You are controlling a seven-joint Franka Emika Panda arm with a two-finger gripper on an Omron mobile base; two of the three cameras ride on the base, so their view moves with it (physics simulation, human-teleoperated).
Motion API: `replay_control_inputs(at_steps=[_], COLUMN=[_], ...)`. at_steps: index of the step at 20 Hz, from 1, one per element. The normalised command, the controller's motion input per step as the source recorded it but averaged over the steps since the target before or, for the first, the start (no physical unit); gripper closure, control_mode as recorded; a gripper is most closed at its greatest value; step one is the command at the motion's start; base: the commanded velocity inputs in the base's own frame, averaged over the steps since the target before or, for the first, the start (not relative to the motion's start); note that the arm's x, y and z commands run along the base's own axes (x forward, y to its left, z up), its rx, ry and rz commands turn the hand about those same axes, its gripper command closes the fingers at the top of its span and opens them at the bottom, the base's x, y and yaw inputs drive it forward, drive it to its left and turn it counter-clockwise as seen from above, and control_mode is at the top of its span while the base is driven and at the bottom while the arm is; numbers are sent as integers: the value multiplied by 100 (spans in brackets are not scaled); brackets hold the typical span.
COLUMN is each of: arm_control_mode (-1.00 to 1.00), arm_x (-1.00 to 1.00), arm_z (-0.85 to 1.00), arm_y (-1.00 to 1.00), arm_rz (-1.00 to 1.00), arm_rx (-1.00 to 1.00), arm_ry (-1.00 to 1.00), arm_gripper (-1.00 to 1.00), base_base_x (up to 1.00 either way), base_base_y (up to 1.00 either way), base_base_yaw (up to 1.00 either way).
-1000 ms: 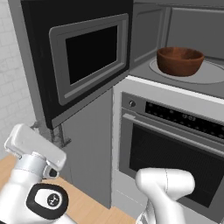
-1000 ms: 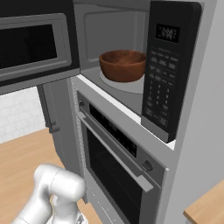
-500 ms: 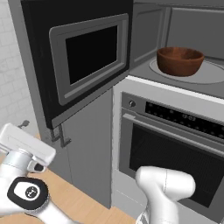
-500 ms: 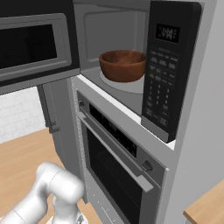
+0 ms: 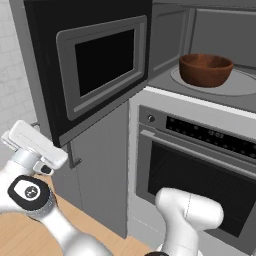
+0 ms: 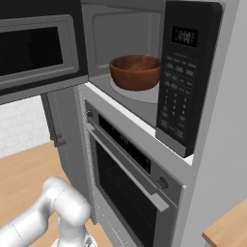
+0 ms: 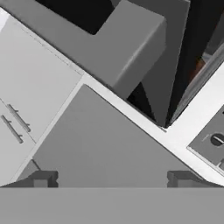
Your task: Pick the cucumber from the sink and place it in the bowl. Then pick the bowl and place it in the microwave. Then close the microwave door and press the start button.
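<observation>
Currently two-finger gripper w/ dark tips spread wide, nothing between them, touching nothing; grey cabinet front just ahead. Large dark reddish-brown wooden bowl sits on round turntable plate inside black built-in microwave. Dark grey framed microwave door w/ black window swung open.

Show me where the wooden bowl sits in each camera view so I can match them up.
Left base view: bowl upper right, on the turntable plate inside the open microwave.
Right base view: bowl upper centre, left of the keypad strip.
Hand view: too little of the cavity shows to pick the bowl out.
Shared landmark: the microwave door, swung open to the left.
</observation>
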Motion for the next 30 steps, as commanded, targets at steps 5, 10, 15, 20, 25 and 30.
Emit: replay_control_inputs(at_steps=[5,10,15,20,25,30], arm_control_mode=[-100,-100,-100,-100,-100,-100], arm_x=[46,-51,-21,0,-12,-16], arm_z=[1,14,35,53,39,12], arm_y=[-28,-80,-88,-100,-100,-100], arm_rz=[-1,0,-2,0,0,0], arm_rx=[13,29,30,40,39,40], arm_ry=[-14,-35,-17,-3,-5,-18], arm_gripper=[-100,-100,-100,-100,-100,-100], base_base_x=[0,0,0,0,0,0], base_base_y=[0,0,0,0,0,0], base_base_yaw=[0,0,0,0,0,0])
